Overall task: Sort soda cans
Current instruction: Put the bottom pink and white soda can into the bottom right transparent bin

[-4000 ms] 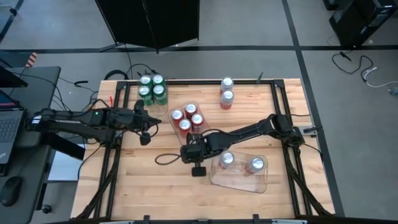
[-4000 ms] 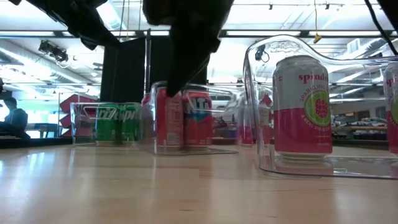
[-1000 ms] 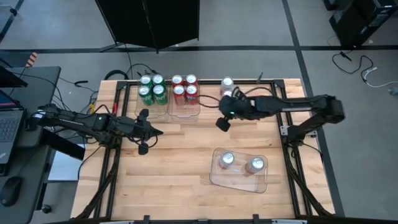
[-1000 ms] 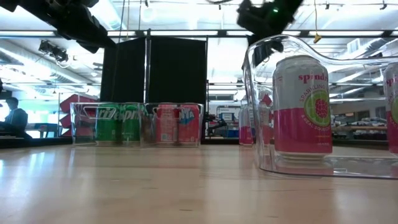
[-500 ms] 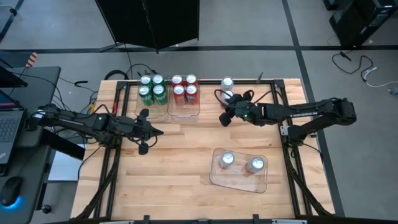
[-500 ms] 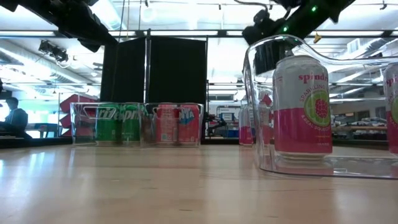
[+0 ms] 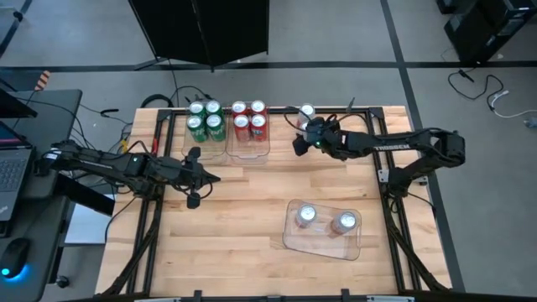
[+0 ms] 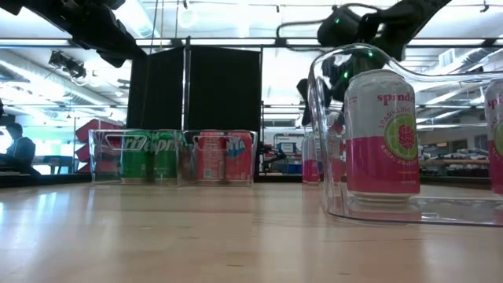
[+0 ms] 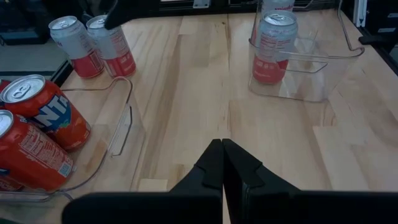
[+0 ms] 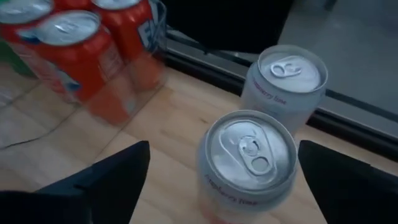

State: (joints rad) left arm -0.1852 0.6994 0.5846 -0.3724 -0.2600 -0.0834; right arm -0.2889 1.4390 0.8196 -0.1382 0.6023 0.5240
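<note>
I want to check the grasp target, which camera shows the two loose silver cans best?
The right wrist view: both loose cans fill it between the open right end effector. High view shows them partly hidden; left wrist, small; low, barely.

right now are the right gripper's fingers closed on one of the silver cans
No, the right gripper is open, its fingers either side of the nearer silver can without touching it.

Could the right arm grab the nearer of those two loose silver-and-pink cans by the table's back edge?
Probably yes. The right gripper hangs just above that silver-and-pink soda can, its fingers spread wide on either side, with nothing gripped between them. The second loose can stands behind it, slightly apart.
</note>
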